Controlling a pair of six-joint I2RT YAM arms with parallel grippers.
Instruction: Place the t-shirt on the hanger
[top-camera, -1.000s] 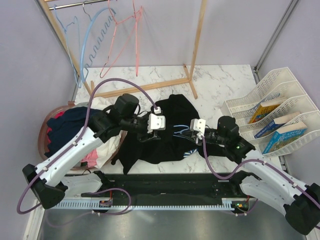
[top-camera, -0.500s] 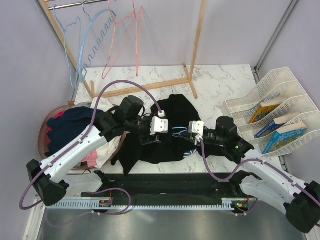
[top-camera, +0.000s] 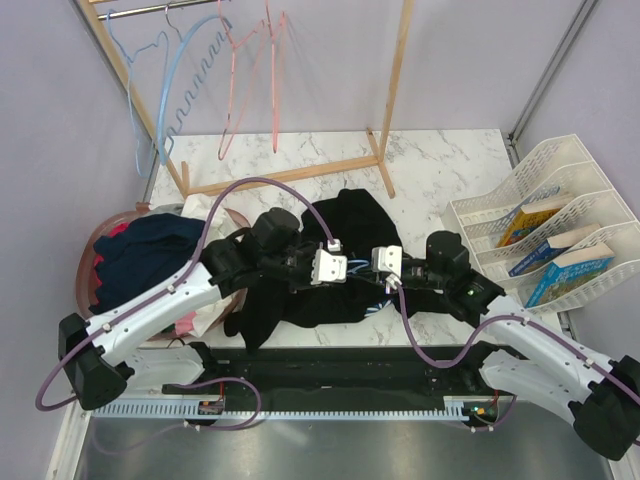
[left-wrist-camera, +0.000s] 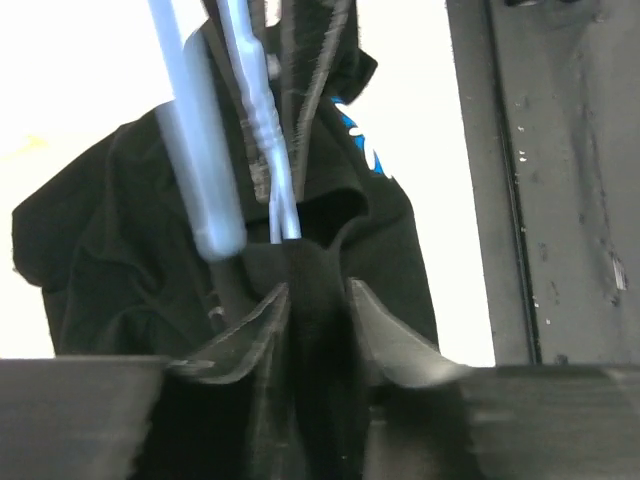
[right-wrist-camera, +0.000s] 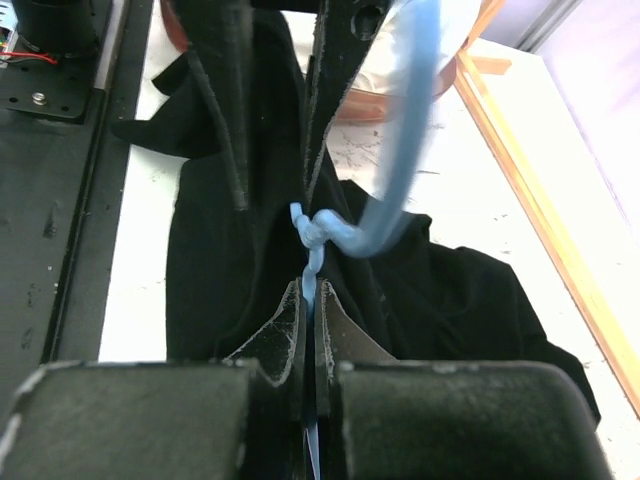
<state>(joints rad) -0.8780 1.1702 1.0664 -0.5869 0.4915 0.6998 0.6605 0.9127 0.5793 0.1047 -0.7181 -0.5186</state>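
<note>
The black t-shirt (top-camera: 345, 212) lies crumpled on the marble table between both arms. In the left wrist view its fabric (left-wrist-camera: 120, 260) shows a blue print, and a fold of it fills the gap of my left gripper (left-wrist-camera: 318, 295), which is shut on it. The light-blue wire hanger (left-wrist-camera: 272, 170) rises just beyond that fold. My right gripper (right-wrist-camera: 311, 295) is shut on the hanger's thin wire below its twisted neck (right-wrist-camera: 312, 232), over the shirt (right-wrist-camera: 450, 300). From above, the left gripper (top-camera: 345, 270) and right gripper (top-camera: 375, 275) face each other, almost touching.
A wooden clothes rack (top-camera: 395, 100) stands at the back, with a wavy blue hanger (top-camera: 185, 90) and pink hangers (top-camera: 240, 80) on its rail. A basket (top-camera: 92, 250) of clothes with a navy garment (top-camera: 140, 255) sits left. White file trays (top-camera: 540, 195) with books stand right.
My left arm has swung right, up to the right gripper, and its jaws have narrowed onto a fold of the shirt. The right gripper has shifted slightly left, still holding the hanger.
</note>
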